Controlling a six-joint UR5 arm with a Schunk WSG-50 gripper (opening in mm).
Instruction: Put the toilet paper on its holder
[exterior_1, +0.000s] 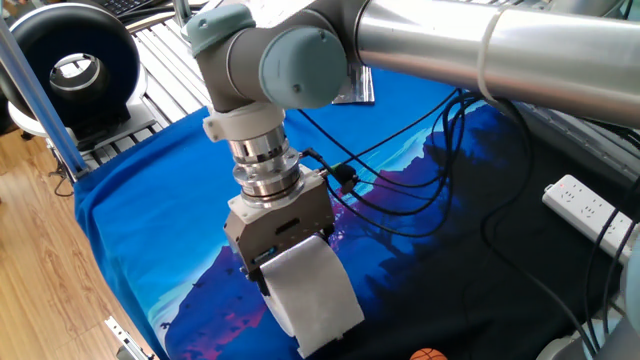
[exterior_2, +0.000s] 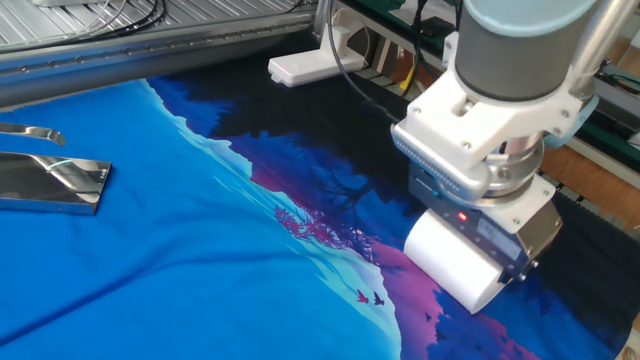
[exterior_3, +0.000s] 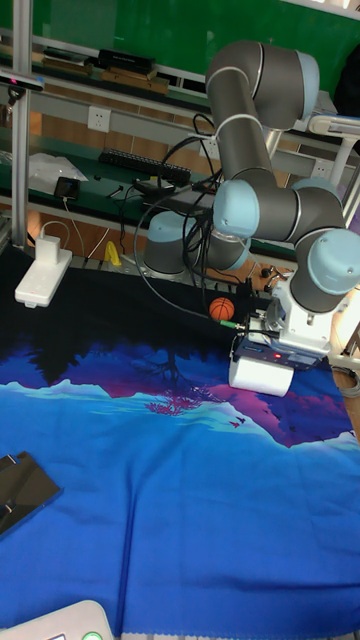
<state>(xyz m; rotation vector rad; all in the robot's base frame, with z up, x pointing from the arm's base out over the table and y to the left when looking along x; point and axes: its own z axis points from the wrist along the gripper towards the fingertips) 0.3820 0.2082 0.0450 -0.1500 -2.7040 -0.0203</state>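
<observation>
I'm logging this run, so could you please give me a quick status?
End effector shut on the toilet paper. Holder far across the cloth, bare. Nothing between them.

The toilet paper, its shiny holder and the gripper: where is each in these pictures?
toilet paper (exterior_2: 452, 268): the other fixed view, on the roll's curved white side.
holder (exterior_2: 50, 183): the other fixed view, on its flat silver base.
gripper (exterior_1: 296, 262): one fixed view, at the fingertips clamping the roll.

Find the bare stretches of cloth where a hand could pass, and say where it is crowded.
Bare cloth spans between the holder at the left edge and the gripper on the toilet paper. It is crowded around the roll, where cables trail behind the arm.
</observation>
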